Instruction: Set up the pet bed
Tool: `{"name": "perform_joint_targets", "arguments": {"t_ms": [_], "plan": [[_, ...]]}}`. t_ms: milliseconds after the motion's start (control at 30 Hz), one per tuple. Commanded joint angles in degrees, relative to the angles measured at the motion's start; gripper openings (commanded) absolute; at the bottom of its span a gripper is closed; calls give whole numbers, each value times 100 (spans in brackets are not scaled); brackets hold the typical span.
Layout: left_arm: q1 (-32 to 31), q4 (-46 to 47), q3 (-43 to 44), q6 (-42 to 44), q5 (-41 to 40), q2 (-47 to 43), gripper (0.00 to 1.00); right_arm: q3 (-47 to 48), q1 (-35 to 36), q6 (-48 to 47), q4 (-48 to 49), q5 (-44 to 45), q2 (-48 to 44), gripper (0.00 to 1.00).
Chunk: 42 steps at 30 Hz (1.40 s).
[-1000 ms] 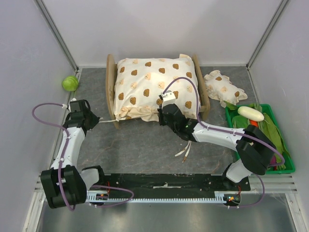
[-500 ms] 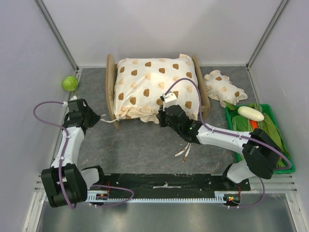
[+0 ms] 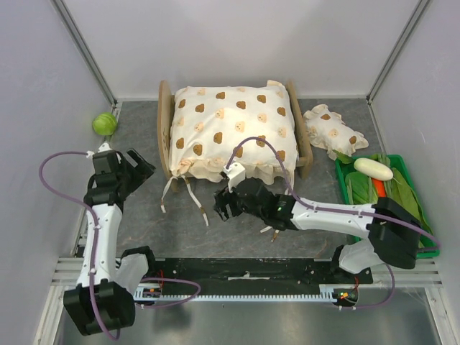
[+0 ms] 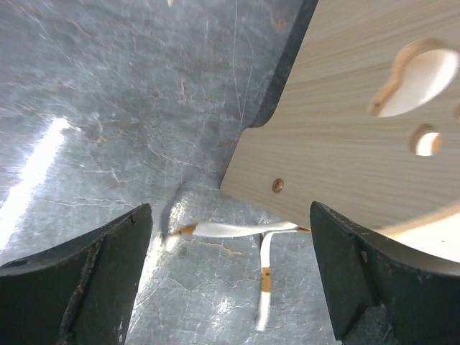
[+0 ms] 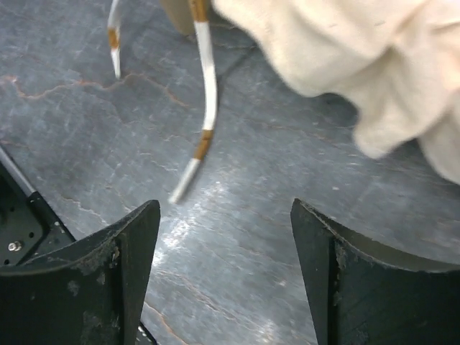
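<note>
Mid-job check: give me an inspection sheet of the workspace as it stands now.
Surface: grey marbled tabletop, no spills seen.
Job's things: light-wood pet bed holds cream bear-print cushion; white ties trail on the table at its near-left corner; small frilled bear-print pillow lies right of the bed.
Clutter: green round object at left; green tray of vegetables at right.
Grippers: left gripper open, empty, beside the bed; right gripper open, empty, by cushion's front edge.
Cables: purple cables loop from both arms.
Surroundings: white enclosure walls.

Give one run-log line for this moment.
left end effector: open, empty | right end effector: open, empty | cushion: on pet bed | ties: loose on table
</note>
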Motion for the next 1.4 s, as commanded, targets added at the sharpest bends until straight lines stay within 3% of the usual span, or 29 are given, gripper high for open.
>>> {"name": "perform_joint_targets", "arguments": {"t_ms": [0,133,233,333,400,500,567,700,900,1167,1267,1300,1367], "plan": [[40,-706,812,445,-647,-639,96,506,-245,-467,-706,557,-989,83],[31,-980,1374,656,-569,-965,98,762,-1009,-599,-1715,1435,-1711,90],[31,-920,1568,657,-78,-1211,98,1017,-1818,-880,-2286,1865,-2098,98],[31,-683,1718,526,879,-1265,98,1456,-2687,-1188,-2814,1947,-2082,98],[5,-568,1771,411,1512,-1265,99,1799,-3571,-1154,-3079,1606,-1828,98],[-100,-418,1911,349,1734,-1379,99,2011,-4540,-978,-3317,885,-1468,98],[-144,-427,2052,454,1734,-1475,99,2089,-4833,-873,-3335,264,-1143,98],[-153,-392,2158,621,1892,-1651,99,2169,-5282,-793,-3335,-116,-667,96],[-162,-234,1930,639,1857,-2003,99,2020,-5432,-837,-3247,-400,-236,81],[-179,-75,1789,648,2103,-1810,100,1616,-5432,-776,-2957,-689,98,66],[-311,-14,1762,639,2086,-1722,100,1580,-5432,-749,-2930,-1013,203,52],[-381,-14,1754,630,2025,-1713,100,1571,-5432,-767,-2896,-1102,221,36],[-678,-14,1745,613,1691,-1687,100,1510,-5423,-749,-2904,-1512,213,17]]}}
